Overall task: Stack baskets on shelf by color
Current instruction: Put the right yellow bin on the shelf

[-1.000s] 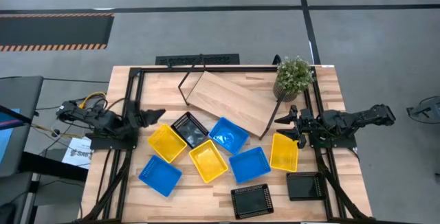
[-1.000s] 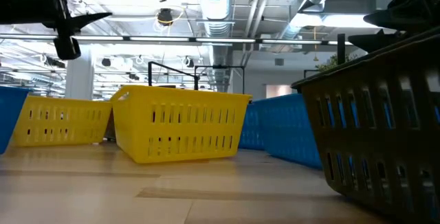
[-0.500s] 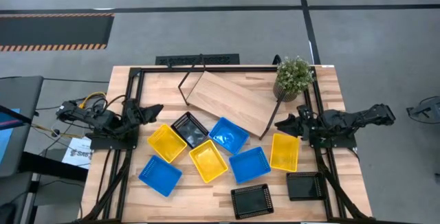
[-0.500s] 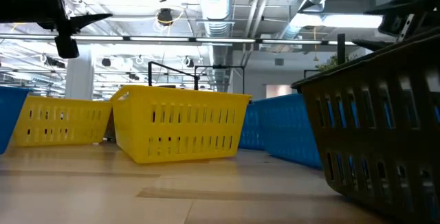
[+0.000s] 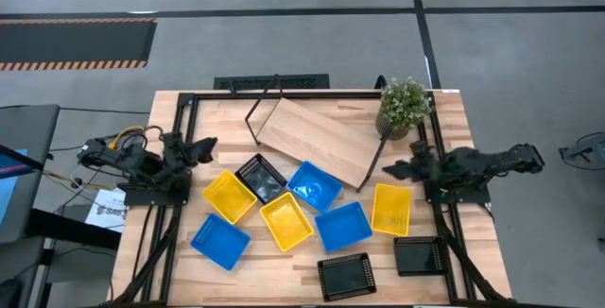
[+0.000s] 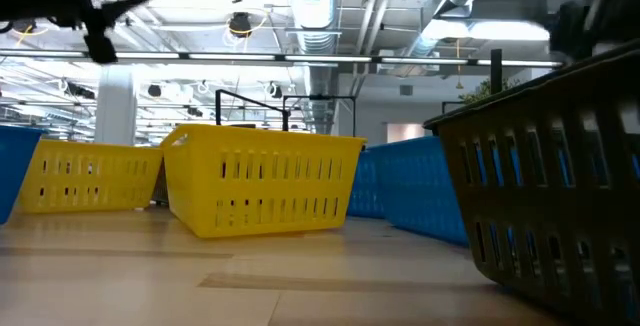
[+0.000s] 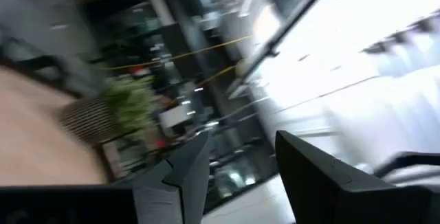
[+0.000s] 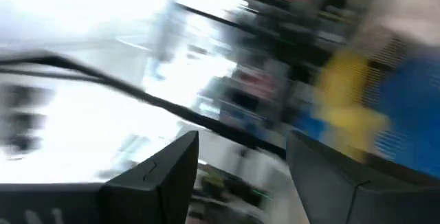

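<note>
Beside the table's right edge, the right gripper [image 5: 393,168] is held with fingers spread and empty; the yellow basket [image 5: 391,209] lies just below it toward the table's front, its long axis running front to back. The shelf [image 5: 317,138] lies tilted at mid-table. The left gripper [image 5: 206,145], partly open and empty, is kept near the left edge, farther from that basket.

yellow baskets [image 5: 230,196], blue baskets [image 5: 313,185], black baskets [image 5: 345,275]
</note>
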Tool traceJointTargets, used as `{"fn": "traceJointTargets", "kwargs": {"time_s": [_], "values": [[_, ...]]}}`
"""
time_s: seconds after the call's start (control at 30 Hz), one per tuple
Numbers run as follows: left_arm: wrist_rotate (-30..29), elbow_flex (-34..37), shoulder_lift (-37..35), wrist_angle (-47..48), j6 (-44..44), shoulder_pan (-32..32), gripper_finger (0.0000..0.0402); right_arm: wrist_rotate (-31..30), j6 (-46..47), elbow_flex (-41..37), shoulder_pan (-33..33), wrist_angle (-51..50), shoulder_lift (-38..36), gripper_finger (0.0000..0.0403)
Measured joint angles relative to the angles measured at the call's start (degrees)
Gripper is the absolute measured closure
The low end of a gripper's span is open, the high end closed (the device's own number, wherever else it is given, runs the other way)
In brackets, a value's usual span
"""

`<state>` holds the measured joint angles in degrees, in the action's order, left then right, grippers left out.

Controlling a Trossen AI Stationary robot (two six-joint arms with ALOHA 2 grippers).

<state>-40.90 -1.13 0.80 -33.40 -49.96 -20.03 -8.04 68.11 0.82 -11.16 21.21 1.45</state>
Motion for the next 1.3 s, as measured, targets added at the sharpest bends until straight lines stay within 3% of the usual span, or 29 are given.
{"fn": "traceJointTargets", "kwargs": {"time_s": [0.07,0.17,0.23,0.4,0.5,0.73,0.9,1.07,1.3], "values": [[0.71,-0.02,0.0,-5.74,3.49,0.02,0.0243,-1.3,-3.57,0.84,0.0,8.2,0.0,0.0159],[1.02,-1.14,0.05,-9.39,7.57,0.02,0.0231,-3.26,-10.1,5.5,0.0,8.4,0.06,0.0159],[1.09,-2.92,0.29,-8.93,9.42,0.02,0.022,-3.81,-13.15,10.65,0.0,1.81,0.4,0.0159],[1.46,-10.97,5.72,-3.05,9.76,0.02,0.0187,-4.25,-12.35,25.8,0.0,-27.29,6.36,0.0159],[1.74,-18.13,11.74,4.46,6.09,0.02,0.0171,-4.26,-8.56,34.18,0.0,-43.39,12.58,0.0159],[7.36,-37.44,26.67,36.04,-5.63,0.02,0.0164,-3.72,2.52,44.99,-0.02,-69.29,28.97,0.0159],[10.63,-48.55,36.65,53.04,-8.24,0.02,0.0164,5.67,10.15,45.42,-0.11,-75.21,37.33,0.0159],[10.72,-53.31,45.86,64.62,-9.56,0.02,0.0164,15.85,13.37,45.46,-2.93,-76.79,44.3,0.0159],[14.42,-53.46,53.11,69.88,-19.39,2.96,0.0164,16.42,28.53,45.48,-13.27,-83.26,50.33,0.0159]]}}
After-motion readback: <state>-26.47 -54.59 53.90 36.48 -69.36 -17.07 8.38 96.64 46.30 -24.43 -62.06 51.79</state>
